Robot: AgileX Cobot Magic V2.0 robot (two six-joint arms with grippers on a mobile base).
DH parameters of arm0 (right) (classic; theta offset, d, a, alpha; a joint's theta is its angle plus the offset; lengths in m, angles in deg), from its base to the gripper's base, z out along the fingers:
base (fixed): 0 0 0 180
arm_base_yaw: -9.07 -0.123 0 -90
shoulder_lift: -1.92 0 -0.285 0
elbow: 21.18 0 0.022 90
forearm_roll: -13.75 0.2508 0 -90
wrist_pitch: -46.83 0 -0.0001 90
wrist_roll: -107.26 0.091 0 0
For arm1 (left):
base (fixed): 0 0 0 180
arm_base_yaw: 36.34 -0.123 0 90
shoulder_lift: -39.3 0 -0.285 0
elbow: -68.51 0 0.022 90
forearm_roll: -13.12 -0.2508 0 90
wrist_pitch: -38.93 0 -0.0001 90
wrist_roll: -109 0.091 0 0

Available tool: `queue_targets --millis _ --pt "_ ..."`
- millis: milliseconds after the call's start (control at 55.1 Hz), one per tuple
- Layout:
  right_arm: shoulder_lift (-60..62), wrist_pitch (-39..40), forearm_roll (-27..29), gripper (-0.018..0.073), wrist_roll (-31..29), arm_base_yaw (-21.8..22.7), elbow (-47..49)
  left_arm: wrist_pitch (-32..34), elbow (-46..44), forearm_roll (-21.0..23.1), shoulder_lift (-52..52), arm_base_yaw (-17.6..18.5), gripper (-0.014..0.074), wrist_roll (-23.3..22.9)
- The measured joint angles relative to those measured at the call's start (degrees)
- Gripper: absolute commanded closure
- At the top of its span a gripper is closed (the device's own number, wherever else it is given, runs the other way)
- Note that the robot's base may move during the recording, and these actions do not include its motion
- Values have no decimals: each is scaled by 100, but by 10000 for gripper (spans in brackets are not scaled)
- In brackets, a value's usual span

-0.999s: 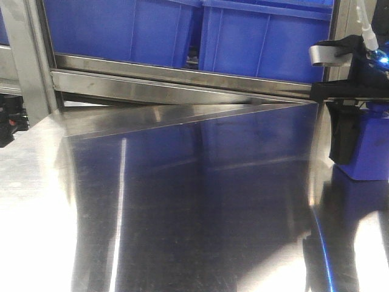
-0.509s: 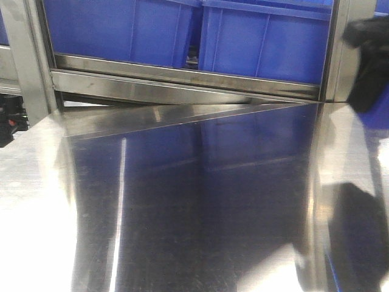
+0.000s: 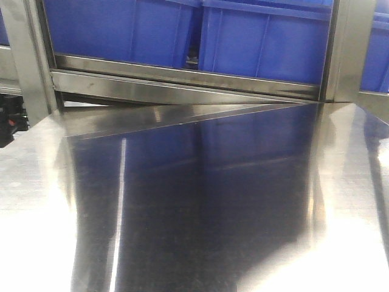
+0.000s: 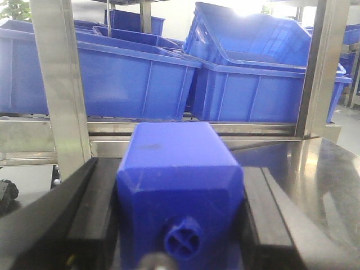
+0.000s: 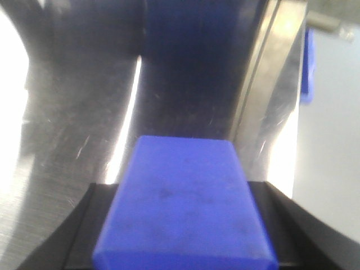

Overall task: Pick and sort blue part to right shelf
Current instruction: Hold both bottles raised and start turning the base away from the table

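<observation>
Left wrist-mounted view: we clench our left gripper (image 4: 179,169) on a blue part (image 4: 177,191), faced toward the far right shelf (image 4: 169,128) (likely for placing); our right gripper (image 5: 183,191) clamps a second blue part (image 5: 183,216) above the table (image 5: 67,112).

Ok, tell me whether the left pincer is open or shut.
Shut: the left pincer clamps the blue part, black fingers flush against both its sides.
</observation>
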State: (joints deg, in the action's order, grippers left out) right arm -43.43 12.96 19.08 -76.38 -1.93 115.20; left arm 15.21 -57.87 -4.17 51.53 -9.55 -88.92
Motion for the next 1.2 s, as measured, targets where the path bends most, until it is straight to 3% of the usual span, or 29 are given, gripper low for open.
queue_targets --millis 509,1199 --pt "3209 366 0 370 -283 0 -1056 -17 0 0 0 0 295 0" --pt "3416 402 0 370 -309 0 -1066 -17 0 0 0 0 295 0"
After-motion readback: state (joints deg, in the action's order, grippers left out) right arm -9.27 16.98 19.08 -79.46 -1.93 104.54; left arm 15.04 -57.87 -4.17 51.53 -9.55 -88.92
